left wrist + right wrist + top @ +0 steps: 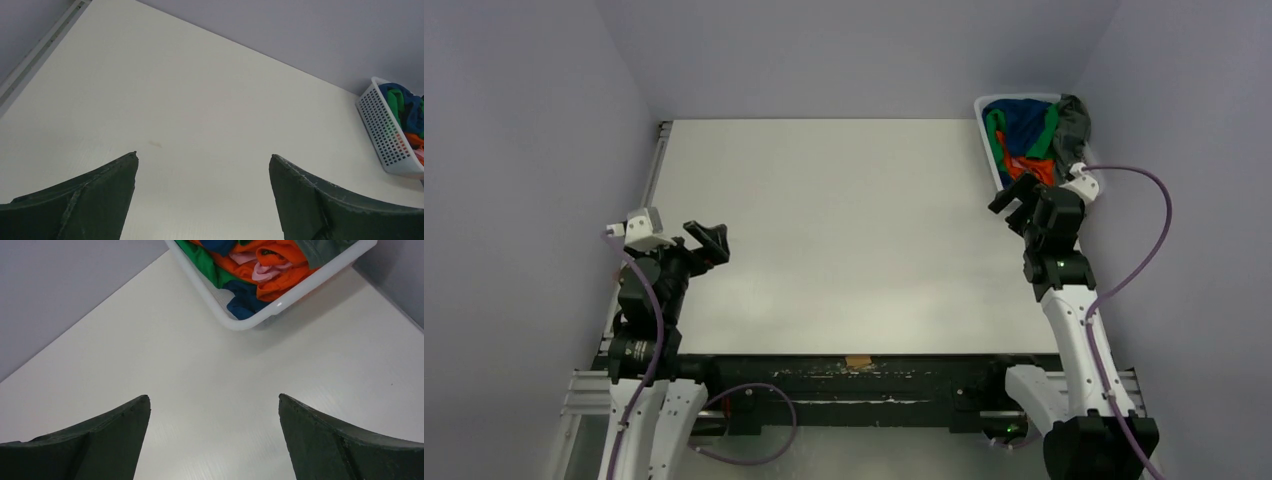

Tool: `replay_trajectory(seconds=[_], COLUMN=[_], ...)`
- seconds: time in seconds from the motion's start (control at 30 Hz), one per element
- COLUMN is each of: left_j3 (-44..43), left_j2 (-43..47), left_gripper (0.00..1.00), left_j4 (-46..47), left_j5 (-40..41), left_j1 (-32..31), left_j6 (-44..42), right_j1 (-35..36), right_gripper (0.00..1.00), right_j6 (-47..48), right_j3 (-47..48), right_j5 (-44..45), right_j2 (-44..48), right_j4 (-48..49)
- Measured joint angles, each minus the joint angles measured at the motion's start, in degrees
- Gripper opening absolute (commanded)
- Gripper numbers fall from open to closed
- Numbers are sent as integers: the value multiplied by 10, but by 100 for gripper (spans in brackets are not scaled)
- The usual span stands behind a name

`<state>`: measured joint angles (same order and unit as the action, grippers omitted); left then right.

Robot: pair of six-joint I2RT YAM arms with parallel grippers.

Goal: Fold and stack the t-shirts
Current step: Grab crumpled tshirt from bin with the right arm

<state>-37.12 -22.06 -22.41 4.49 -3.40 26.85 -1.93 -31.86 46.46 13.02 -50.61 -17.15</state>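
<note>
The t-shirts (1022, 140) lie bunched in a white slotted basket (990, 145) at the far right corner: navy blue, green and orange cloth, with a dark grey one (1074, 125) draped over the rim. In the right wrist view the orange cloth (270, 262) and green cloth (202, 262) fill the basket (240, 322). My right gripper (1016, 203) is open and empty just in front of the basket. My left gripper (709, 238) is open and empty over the table's left side. The left wrist view shows the basket (387, 135) far off.
The white table (844, 230) has a metal rail (656, 160) along its left edge. Grey walls close in on three sides. A small tan tape piece (858, 360) sits at the near edge.
</note>
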Motion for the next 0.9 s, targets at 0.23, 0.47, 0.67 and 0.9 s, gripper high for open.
replay_trajectory(seconds=[0.23, 0.47, 0.67, 0.9], left_j3=[-3, -3, -3, 5], left_j2=[-24, -33, -21, -12], left_gripper=[100, 100, 100, 100], left_j4=[-32, -44, -57, -41], left_j5=[20, 28, 55, 67], left_j1=[0, 0, 0, 0], left_j6=[6, 6, 13, 28], right_j1=[0, -25, -68, -105], right_gripper=[99, 96, 86, 84], right_j6=[49, 125, 178, 209], right_j3=[142, 338, 506, 672], right_j5=[57, 99, 82, 18], right_j2=[-143, -358, -554, -710], right_j4=[-15, -14, -39, -89])
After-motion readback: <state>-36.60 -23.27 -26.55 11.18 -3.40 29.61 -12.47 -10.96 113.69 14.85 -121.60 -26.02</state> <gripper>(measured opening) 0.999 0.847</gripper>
